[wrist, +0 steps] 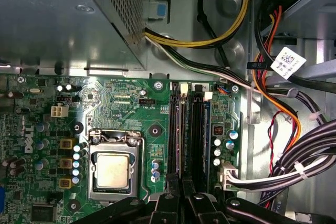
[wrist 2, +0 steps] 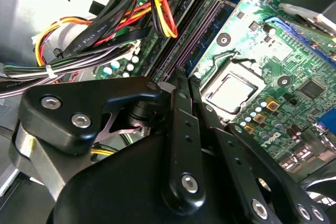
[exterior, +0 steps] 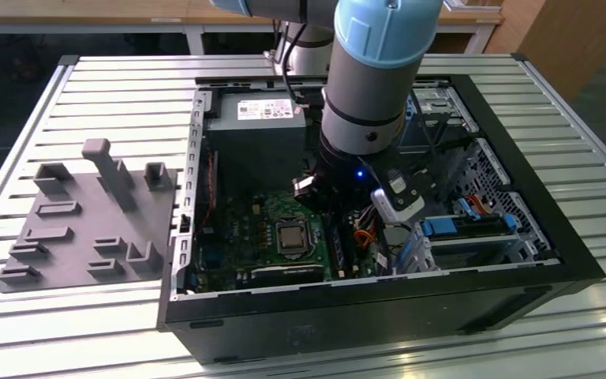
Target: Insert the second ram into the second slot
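One claw (wrist: 181, 182) at memory slots (wrist: 184, 124) — white tag (wrist: 287, 62).

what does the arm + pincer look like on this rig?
Arm: silver-grey tube sections, light-blue joint cap, black band, a small blue light near the wrist and a black cable running up its side. Pincer: matte black, angular linked plates with silver screw heads, narrowing to thin fingers.

Ahead of the gripper (wrist: 182, 195), the second ram (wrist: 198, 129) is partly hidden by its fingers; its seating cannot be told.
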Tool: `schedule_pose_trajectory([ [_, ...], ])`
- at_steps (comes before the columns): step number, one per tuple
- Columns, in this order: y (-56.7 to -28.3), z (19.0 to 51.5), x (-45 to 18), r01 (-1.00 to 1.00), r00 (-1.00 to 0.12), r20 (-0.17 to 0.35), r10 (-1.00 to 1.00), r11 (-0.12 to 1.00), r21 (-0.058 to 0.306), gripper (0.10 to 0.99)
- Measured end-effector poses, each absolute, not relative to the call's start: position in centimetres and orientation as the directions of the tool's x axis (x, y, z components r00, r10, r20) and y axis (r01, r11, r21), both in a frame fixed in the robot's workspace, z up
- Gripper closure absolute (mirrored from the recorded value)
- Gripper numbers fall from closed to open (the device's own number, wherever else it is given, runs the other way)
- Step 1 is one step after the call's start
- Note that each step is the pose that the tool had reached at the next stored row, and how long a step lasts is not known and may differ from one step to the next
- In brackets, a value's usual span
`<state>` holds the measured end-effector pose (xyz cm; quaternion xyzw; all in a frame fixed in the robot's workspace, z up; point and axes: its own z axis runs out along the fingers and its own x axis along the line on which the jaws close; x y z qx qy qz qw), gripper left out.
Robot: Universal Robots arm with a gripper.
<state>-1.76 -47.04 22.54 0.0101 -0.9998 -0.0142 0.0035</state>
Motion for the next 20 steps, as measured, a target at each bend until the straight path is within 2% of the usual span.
schedule_pose_trajectory([
  [20, -46.91, 22.65, -1.63, 0.020, -1.000, 0.007, 0.020, 0.999, 0.026, 0.953],
])
